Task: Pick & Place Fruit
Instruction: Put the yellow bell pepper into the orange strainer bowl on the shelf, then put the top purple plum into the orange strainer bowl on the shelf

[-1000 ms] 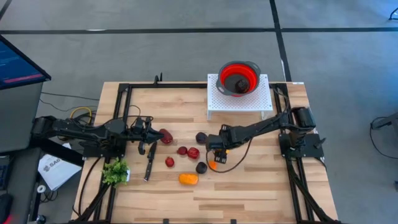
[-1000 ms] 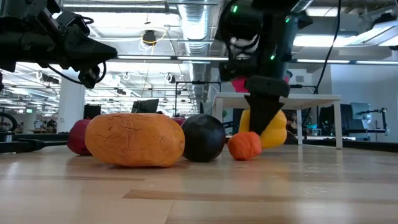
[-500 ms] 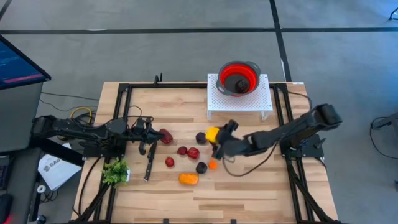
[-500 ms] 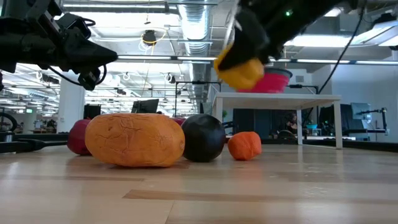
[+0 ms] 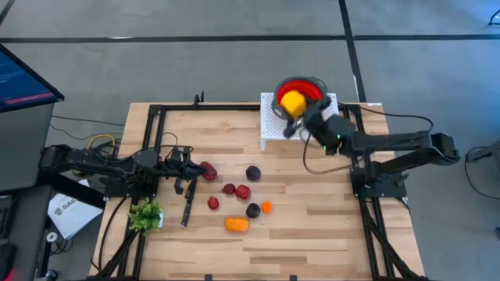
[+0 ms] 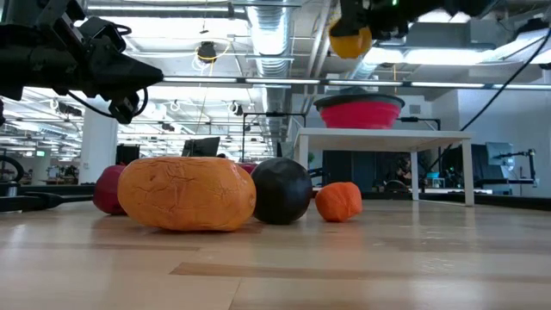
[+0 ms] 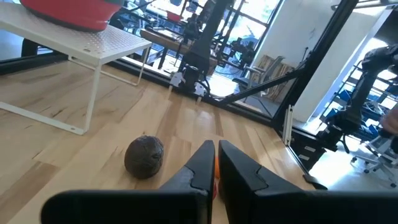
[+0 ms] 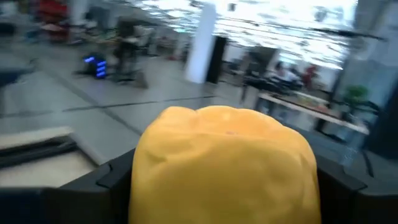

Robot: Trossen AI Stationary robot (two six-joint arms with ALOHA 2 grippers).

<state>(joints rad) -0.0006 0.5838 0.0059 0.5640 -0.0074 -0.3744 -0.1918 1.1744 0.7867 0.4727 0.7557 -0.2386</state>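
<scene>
1. The right end effector (image 5: pixel 298 111) grips a yellow fruit (image 5: pixel 292 101) between widely spread fingers, raised over the red bowl (image 5: pixel 309 84) on the white stand (image 5: pixel 269 125).
2. The left end effector (image 5: pixel 190 164) waits closed and empty near the red fruit (image 5: pixel 208 170).
3. Remaining fruit (image 5: pixel 237 224) lies mid-counter (image 5: pixel 312 234).

The bowl (image 5: pixel 301 97) sits on the rack (image 5: pixel 301 125) at the table's (image 5: pixel 328 226) far edge; fruit (image 5: pixel 238 191) lies mid-table, the knife (image 5: pixel 188 204) to its left.

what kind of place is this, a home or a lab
Most likely a robotics lab or open office workshop, not a home: exposed ceiling ducts, desks across the open floor, and a monitor beside the wooden table.
</scene>
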